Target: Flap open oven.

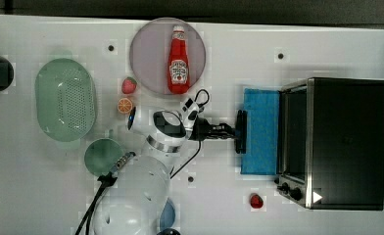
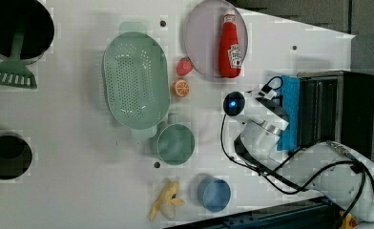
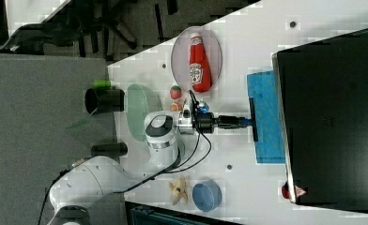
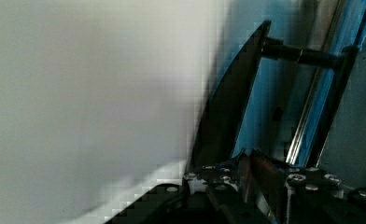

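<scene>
We see the oven [image 1: 347,142] at the top view's right end of the white table [image 1: 43,196], black top up, knobs [image 1: 290,190] at its lower front corner in the top view. Its blue glass door [image 1: 261,131] is swung down flat toward the arm, lying approx level over the table. The black bar handle [image 1: 240,131] sits at the door's free edge. The gripper [image 1: 233,131] reaches in level from the top view's left & is clamped on the handle near its mid; in the wrist view the fingers [image 4: 258,170] sit narrow, with the handle [image 4: 228,107] running between them. Elsewhere: ketchup bottle [image 1: 179,59] lying on a pale plate [image 1: 148,54], green colander [image 1: 65,100], strawberry [image 1: 129,85] & orange slice [image 1: 125,105] betw. them, green bowl [image 1: 99,155], small red fruit [image 1: 256,200] near the oven's front.
</scene>
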{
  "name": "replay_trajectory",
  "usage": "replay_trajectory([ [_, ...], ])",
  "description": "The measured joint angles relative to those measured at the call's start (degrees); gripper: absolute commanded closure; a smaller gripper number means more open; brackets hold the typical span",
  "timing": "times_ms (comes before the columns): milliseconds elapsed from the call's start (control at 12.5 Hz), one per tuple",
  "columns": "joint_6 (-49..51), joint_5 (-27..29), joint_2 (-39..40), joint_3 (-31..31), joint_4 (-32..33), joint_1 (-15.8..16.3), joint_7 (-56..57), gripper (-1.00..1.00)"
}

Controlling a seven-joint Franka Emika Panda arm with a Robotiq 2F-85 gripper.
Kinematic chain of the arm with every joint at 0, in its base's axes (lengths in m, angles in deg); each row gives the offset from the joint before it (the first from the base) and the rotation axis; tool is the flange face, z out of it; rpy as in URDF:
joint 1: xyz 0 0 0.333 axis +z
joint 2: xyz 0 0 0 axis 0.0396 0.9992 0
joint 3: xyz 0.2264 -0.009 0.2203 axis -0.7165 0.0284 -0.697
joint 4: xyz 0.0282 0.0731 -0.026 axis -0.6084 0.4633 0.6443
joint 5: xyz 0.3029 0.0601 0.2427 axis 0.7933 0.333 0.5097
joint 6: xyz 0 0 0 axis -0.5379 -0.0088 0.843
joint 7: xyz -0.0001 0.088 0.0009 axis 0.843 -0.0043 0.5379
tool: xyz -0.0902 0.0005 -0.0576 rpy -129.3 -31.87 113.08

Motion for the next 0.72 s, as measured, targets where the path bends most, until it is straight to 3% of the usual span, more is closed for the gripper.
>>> replay_trajectory([
  [320,-0.34,1.26,-1.45,0.46,0.0,-0.04,-0.23,0.65],
  [720,-6.43,13.88,-11.3,0.74,-0.22,-0.56,-0.23,0.65],
])
